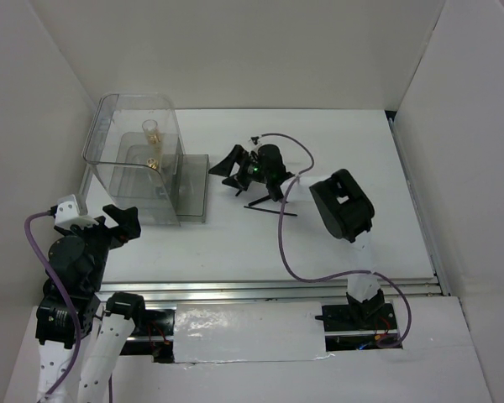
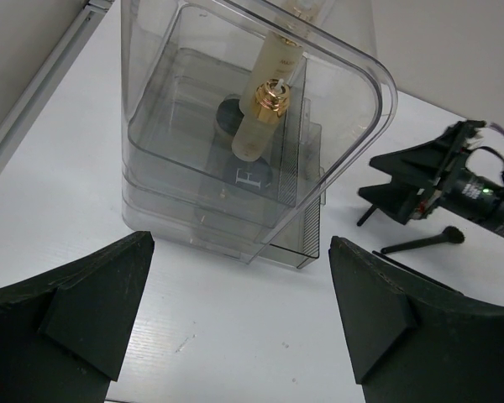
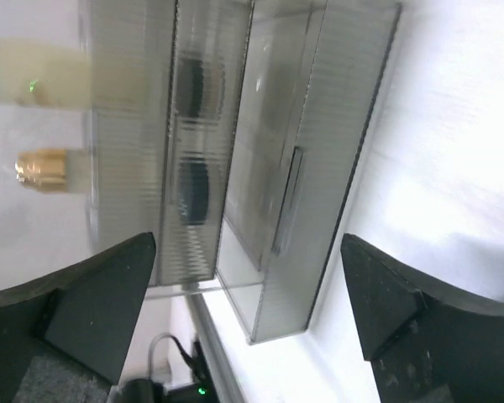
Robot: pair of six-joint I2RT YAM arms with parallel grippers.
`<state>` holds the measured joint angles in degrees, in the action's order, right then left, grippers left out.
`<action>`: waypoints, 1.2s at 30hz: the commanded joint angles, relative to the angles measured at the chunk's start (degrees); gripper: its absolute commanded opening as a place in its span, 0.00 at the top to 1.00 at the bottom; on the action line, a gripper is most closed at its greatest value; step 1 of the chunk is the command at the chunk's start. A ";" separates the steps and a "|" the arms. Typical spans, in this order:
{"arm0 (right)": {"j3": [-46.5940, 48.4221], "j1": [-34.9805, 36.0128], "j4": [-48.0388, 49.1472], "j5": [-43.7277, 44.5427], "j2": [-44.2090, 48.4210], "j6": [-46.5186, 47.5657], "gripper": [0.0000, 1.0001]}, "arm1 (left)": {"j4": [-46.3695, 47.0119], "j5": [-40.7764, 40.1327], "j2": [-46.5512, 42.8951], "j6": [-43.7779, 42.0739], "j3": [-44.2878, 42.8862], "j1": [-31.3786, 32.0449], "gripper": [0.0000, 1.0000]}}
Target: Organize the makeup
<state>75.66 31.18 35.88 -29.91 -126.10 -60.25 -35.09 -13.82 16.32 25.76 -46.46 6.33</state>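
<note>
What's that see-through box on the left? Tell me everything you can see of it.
The box is clear, slightly smoky plastic with tall walls, rounded corners and an open top. A ribbed drawer with a slim handle sits at its base. It stands upright on the left side of the white table. Inside stand a tall pale bottle and a gold-capped bottle, beside dark round compacts. Nothing else touches it.

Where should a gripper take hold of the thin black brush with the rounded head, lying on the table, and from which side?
Probably mid-handle on the brush, coming straight down from above with jaws across its length: it lies flat on the table, and its handle is thin and straight, so only a top-down pinch gets around it.
</note>
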 commanded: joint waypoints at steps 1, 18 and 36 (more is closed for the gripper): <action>-3.93 -1.03 -13.81 10.71 12.61 5.66 0.00 | 2.57 0.20 0.12 -0.27 0.32 0.35 0.01; 14.26 2.31 -83.62 60.86 12.99 -12.08 0.03 | 2.57 0.20 -0.67 -0.18 0.49 0.35 0.01; 15.05 1.08 -84.66 54.34 4.11 -17.01 0.59 | 1.69 -2.17 -3.04 0.61 0.40 5.10 0.01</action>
<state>89.49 32.58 -48.62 25.28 -120.66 -75.44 -35.14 -15.03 14.02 25.85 -45.95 10.85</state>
